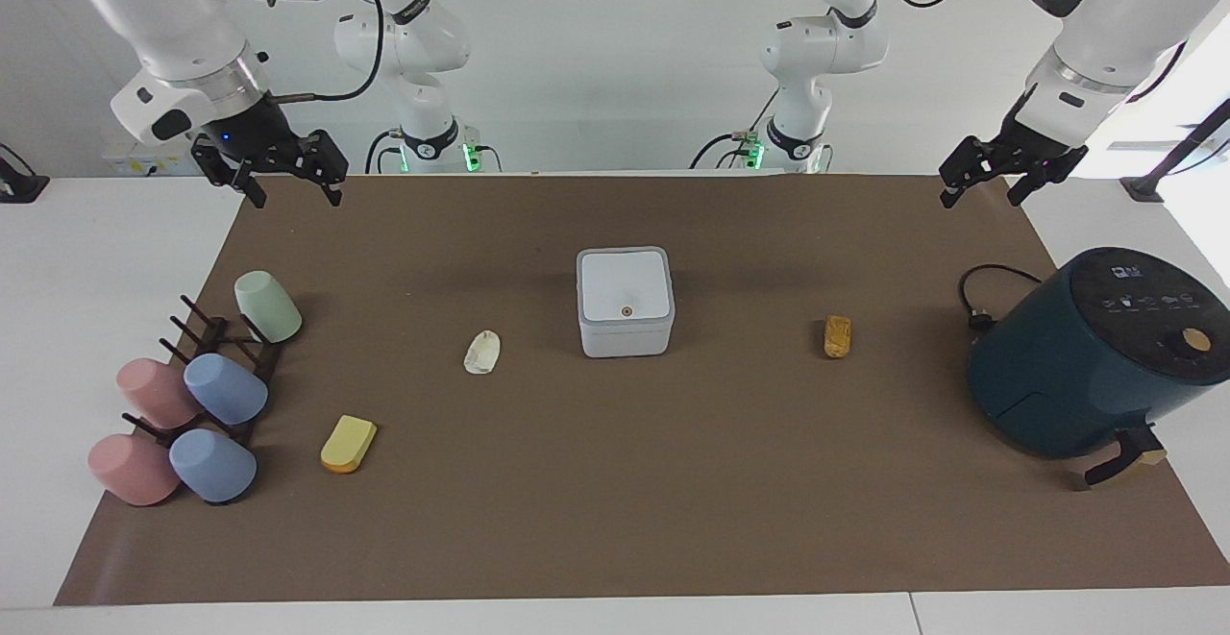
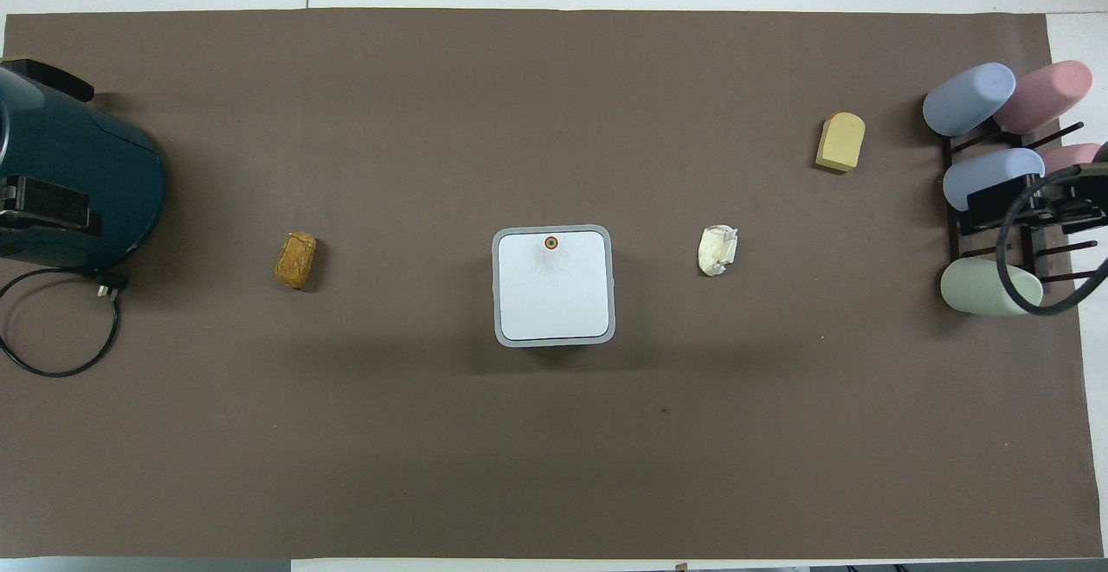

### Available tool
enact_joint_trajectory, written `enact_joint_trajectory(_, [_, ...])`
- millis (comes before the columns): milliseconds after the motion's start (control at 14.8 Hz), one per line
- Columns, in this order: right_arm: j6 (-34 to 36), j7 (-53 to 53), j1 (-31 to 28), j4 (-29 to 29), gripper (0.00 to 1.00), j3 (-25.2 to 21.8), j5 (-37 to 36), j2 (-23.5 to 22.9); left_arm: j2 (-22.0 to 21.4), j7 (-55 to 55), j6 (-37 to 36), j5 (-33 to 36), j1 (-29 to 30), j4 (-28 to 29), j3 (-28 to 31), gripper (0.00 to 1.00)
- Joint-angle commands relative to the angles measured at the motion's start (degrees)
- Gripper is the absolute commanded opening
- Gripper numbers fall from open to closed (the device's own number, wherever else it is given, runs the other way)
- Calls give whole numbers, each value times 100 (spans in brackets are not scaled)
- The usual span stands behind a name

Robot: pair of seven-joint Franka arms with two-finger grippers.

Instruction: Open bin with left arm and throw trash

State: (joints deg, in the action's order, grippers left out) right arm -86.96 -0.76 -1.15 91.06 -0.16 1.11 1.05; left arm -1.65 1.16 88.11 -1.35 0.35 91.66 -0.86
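Observation:
The white square bin stands at the middle of the brown mat with its lid shut; it also shows in the overhead view. An off-white wrinkly lump lies beside it toward the right arm's end. A yellow wedge with an orange edge lies farther from the robots than the lump. A golden-brown chunk lies toward the left arm's end. My left gripper hangs open and empty above the mat's side by the air fryer. My right gripper hangs open and empty above the other side.
A dark teal air fryer with its black cable stands at the left arm's end. A dark rack with several pastel cups stands at the right arm's end.

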Motion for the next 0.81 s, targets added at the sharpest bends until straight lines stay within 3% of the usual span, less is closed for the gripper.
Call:
enact_joint_trajectory(0, [-102, -117, -69, 0, 100, 43, 20, 9, -160, -54, 57, 109, -8, 177, -2, 100])
enact_joint_trajectory(472, [-224, -108, 105, 289, 100, 43, 12, 88, -169, -72, -22, 109, -17, 194, -2, 100])
enact_joint_trajectory(674, [-1434, -100, 369, 902, 100, 51, 56, 193, -169, -177, 39, 109, -305, 220, -19, 100])
enact_joint_trajectory(741, [-1647, 13, 544, 1044, 100, 43, 56, 133, -213, -317, 65, 100, -455, 299, -19, 87])
